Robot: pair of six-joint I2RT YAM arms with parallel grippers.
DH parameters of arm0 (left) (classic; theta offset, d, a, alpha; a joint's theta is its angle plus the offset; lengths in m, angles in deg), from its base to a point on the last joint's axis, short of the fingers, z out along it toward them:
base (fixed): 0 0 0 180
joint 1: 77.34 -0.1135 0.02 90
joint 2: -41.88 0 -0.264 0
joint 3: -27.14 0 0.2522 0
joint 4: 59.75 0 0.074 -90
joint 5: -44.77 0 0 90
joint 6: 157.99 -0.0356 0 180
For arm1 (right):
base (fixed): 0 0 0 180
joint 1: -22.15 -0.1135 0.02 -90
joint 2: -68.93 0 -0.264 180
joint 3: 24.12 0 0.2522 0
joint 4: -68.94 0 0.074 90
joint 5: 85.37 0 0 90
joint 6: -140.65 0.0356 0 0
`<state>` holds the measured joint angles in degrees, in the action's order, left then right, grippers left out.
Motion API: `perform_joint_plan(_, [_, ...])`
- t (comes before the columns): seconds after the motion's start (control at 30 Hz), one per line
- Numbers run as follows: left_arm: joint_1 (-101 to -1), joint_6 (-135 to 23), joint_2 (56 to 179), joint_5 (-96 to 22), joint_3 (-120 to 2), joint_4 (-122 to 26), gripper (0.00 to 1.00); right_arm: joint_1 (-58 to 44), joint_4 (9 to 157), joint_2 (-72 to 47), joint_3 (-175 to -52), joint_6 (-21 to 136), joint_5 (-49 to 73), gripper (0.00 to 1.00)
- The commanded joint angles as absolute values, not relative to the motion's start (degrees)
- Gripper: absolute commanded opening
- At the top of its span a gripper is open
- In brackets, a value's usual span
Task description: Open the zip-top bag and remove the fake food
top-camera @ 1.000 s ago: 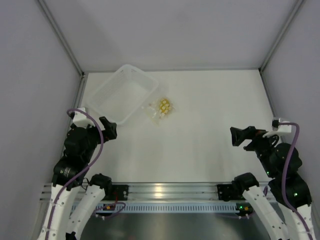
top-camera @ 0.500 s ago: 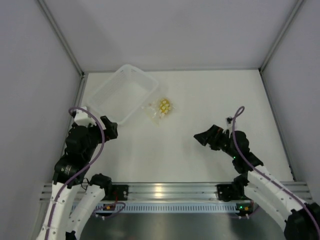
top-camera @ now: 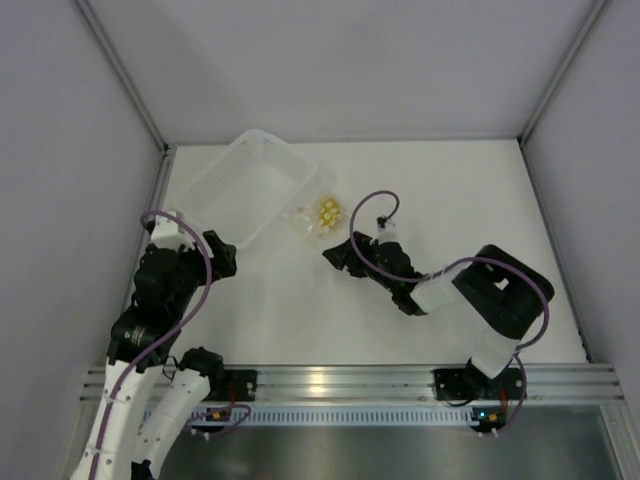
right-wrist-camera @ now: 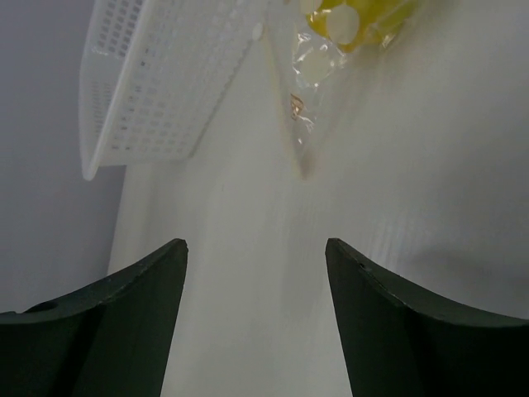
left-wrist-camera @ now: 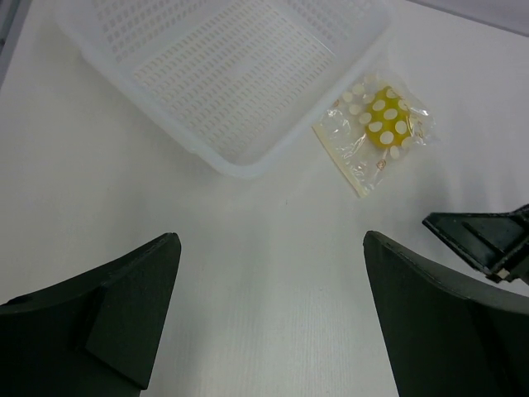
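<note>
The clear zip-top bag (top-camera: pixel 318 219) lies flat on the white table beside the basket, with the yellow fake food (top-camera: pixel 328 210) inside it. It also shows in the left wrist view (left-wrist-camera: pixel 374 136) and at the top of the right wrist view (right-wrist-camera: pixel 331 45). My right gripper (top-camera: pixel 336 253) is open and empty, low over the table just right of and below the bag, pointing at it. My left gripper (top-camera: pixel 224 256) is open and empty at the left, well short of the bag.
A translucent white basket tray (top-camera: pixel 250 186) stands at the back left, its corner touching the bag; it shows in the left wrist view (left-wrist-camera: pixel 223 70) and the right wrist view (right-wrist-camera: pixel 157 83). Grey walls enclose the table on three sides.
My right arm has swung far left across the table, from the right side to just beside the bag. My left arm has barely moved.
</note>
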<state>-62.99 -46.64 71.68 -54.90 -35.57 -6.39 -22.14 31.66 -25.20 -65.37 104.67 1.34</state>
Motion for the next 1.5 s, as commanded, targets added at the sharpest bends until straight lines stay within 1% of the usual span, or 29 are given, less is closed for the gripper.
perform_joint_plan(0.0, [-62.9, -46.7, 72.2, -54.5, -35.3, -9.4, 0.98, -23.9, 20.4, -31.8, -73.3, 107.0, -2.5, 0.69])
perform_joint_plan(0.1, [-62.9, -46.7, 72.8, -54.1, -35.3, -9.3, 0.98, -24.0, 23.5, -37.7, -78.9, 108.9, -4.2, 0.64])
perform_joint_plan(0.23, [-62.9, -46.8, 73.2, -54.2, -35.4, -9.3, 0.98, -24.0, 27.9, -43.7, -84.2, 111.9, -7.3, 0.62])
perform_joint_plan(0.47, [-62.9, -46.8, 72.9, -53.9, -35.4, -9.3, 0.98, -25.1, 30.9, -48.1, -85.7, 117.3, -9.9, 0.60])
perform_joint_plan(0.57, [-62.9, -46.8, 72.7, -53.8, -35.5, -9.4, 0.98, -24.9, 31.8, -51.1, -88.1, 118.1, -8.2, 0.60])
perform_joint_plan(0.77, [-62.9, -46.8, 72.6, -53.6, -35.4, -9.5, 0.98, -24.9, 35.7, -54.9, -93.2, 119.2, -9.8, 0.45])
perform_joint_plan(0.8, [-62.9, -46.7, 72.5, -53.6, -35.4, -9.5, 0.98, -24.8, 36.0, -54.9, -93.4, 119.5, -10.3, 0.40])
perform_joint_plan(0.87, [-62.9, -46.7, 72.6, -53.4, -35.4, -9.4, 0.98, -24.6, 36.7, -54.6, -93.7, 119.9, -12.2, 0.33])
perform_joint_plan(0.9, [-62.9, -46.7, 72.6, -53.4, -35.4, -9.4, 0.98, -24.5, 36.1, -54.4, -93.6, 120.1, -12.2, 0.18])
perform_joint_plan(0.93, [-62.9, -46.8, 72.5, -53.4, -35.3, -9.5, 0.98, -24.3, 35.4, -54.1, -93.3, 120.2, -11.4, 0.09])
perform_joint_plan(0.97, [-62.9, -46.7, 72.6, -53.4, -35.3, -9.4, 0.98, -24.0, 34.3, -53.9, -92.9, 120.1, -10.8, 0.02])
perform_joint_plan(1.0, [-62.9, -46.7, 72.4, -53.2, -35.3, -9.5, 0.98, -23.7, 33.1, -53.3, -92.3, 120.3, -10.3, 0.00])
perform_joint_plan(1.07, [-62.9, -46.9, 72.1, -52.9, -35.4, -9.5, 0.98, -23.5, 31.9, -50.4, -89.6, 120.3, -8.9, 0.00])
perform_joint_plan(1.17, [-62.9, -47.9, 70.9, -48.8, -34.7, -10.9, 0.98, -22.6, 31.2, -43.9, -83.3, 121.3, -5.1, 0.00])
perform_joint_plan(1.2, [-62.9, -48.4, 70.5, -44.5, -34.4, -11.7, 0.98, -22.2, 31.3, -41.9, -79.3, 121.7, -4.1, 0.00])
perform_joint_plan(1.23, [-62.9, -48.8, 70.2, -41.3, -33.9, -13.4, 0.98, -21.8, 32.4, -37.8, -77.5, 122.1, -1.7, 0.00])
perform_joint_plan(1.3, [-62.9, -50.1, 70.6, -34.9, -32.5, -15.7, 0.98, -20.1, 33.7, -34.1, -72.7, 121.2, 2.4, 0.00])
perform_joint_plan(1.33, [-62.9, -50.1, 73.1, -28.9, -32.2, -17.5, 0.98, -19.3, 33.9, -30.6, -70.9, 120.9, 7.1, 0.00])
perform_joint_plan(1.4, [-62.9, -47.9, 77.5, -24.9, -33.1, -17.6, 0.98, -16.9, 33.3, -27.2, -64.8, 121.1, 10.8, 0.00])
perform_joint_plan(1.43, [-62.9, -43.6, 82.8, -21.8, -33.3, -17.9, 0.98, -15.5, 33.1, -23.7, -63.1, 120.9, 13.5, 0.00])
perform_joint_plan(1.47, [-62.9, -41.2, 85.4, -20.0, -33.4, -18.6, 0.98, -14.9, 33.5, -21.9, -61.5, 120.7, 14.6, 0.00])
